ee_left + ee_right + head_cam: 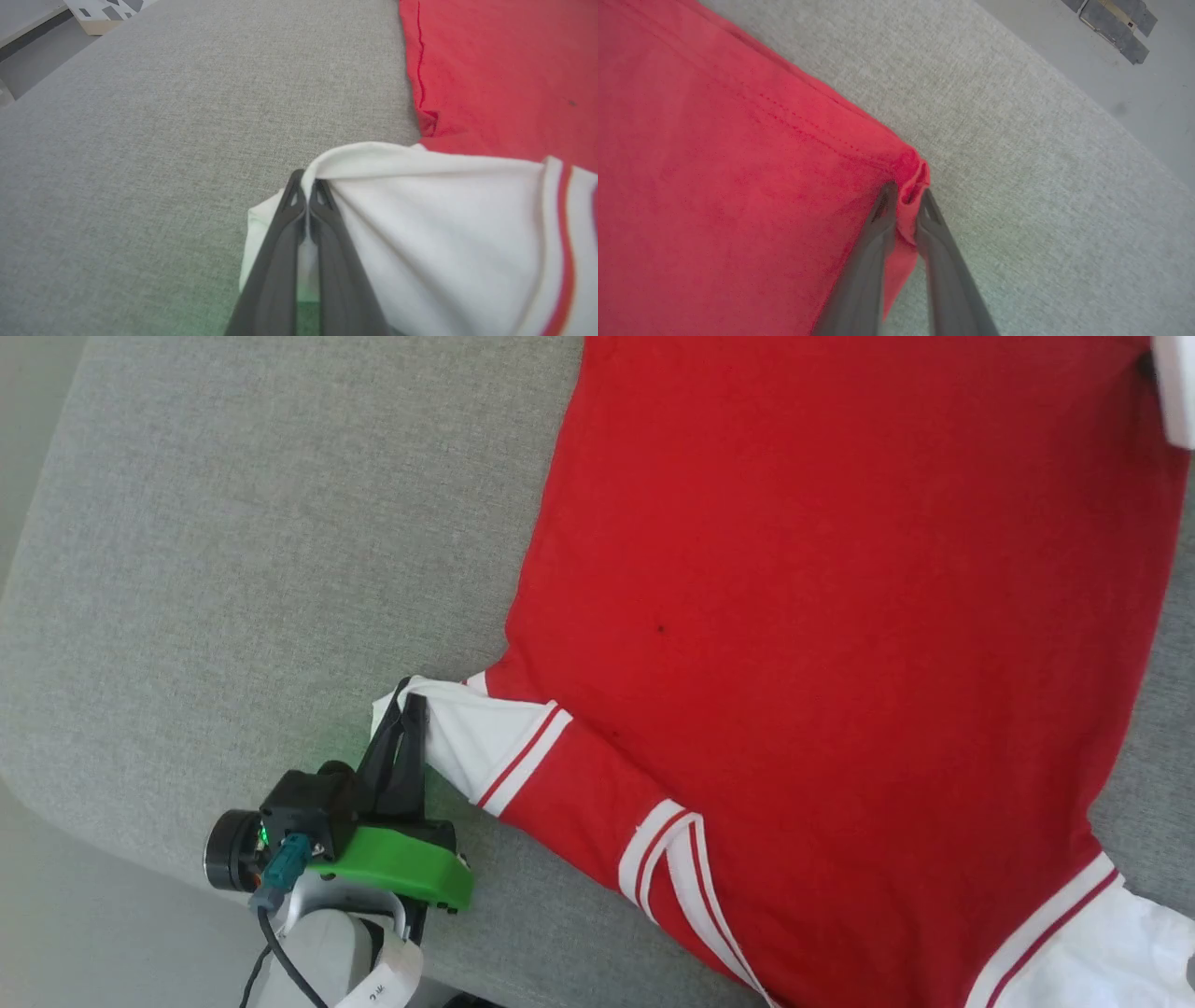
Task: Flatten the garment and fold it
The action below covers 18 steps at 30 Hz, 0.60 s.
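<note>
The garment (840,616) lies mostly flat on the grey fabric tabletop (280,523), plain red side up, with no fold made yet. The left claw (408,705) is pinched shut on the white sleeve (420,224), and the red body spreads beyond its tips. The right wrist view adds the right claw (906,196), narrowed onto a red hem corner, with bare tabletop just past it.

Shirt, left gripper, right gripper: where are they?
Shirt (794,569): head view, middle of its red body.
Left gripper (308,184): left wrist view, between fingertips pinching white sleeve.
Right gripper (908,190): right wrist view, between fingertips at red corner.
</note>
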Tool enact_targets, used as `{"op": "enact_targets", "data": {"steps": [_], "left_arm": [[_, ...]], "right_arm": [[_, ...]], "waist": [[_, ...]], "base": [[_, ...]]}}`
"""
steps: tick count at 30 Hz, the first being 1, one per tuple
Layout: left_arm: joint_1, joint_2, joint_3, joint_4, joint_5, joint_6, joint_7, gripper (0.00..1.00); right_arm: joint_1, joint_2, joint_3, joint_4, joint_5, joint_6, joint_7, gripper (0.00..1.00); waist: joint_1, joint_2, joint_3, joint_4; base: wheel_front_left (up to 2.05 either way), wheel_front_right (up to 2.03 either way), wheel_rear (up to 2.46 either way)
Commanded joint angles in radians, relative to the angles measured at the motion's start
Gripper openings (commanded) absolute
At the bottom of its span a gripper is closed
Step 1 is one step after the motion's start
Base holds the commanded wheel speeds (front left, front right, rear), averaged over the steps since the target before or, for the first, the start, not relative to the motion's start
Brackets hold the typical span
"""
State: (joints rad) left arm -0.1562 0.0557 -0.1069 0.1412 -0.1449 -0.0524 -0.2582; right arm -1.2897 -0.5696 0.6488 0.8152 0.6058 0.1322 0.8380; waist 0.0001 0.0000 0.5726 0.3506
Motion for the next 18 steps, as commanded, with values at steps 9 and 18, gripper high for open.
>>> {"op": "enact_targets", "data": {"steps": [9,18], "left_arm": [[0.004,-0.005,0.037,0.024,0.023,-0.004,-0.004,0.00],[0.063,-0.001,0.089,0.042,0.040,-0.006,-0.004,0.00]], "right_arm": [[0.038,0.011,0.059,0.040,0.039,-0.002,-0.097,0.00],[0.087,-0.024,0.165,-0.075,0.121,-0.002,-0.225,0.00]], "waist": [[-0.0001,0.0000,-0.081,-0.034],[-0.0001,0.0000,-0.206,-0.094]], "base": [[0.00,0.00,0.00],[0.00,0.00,0.00]]}}
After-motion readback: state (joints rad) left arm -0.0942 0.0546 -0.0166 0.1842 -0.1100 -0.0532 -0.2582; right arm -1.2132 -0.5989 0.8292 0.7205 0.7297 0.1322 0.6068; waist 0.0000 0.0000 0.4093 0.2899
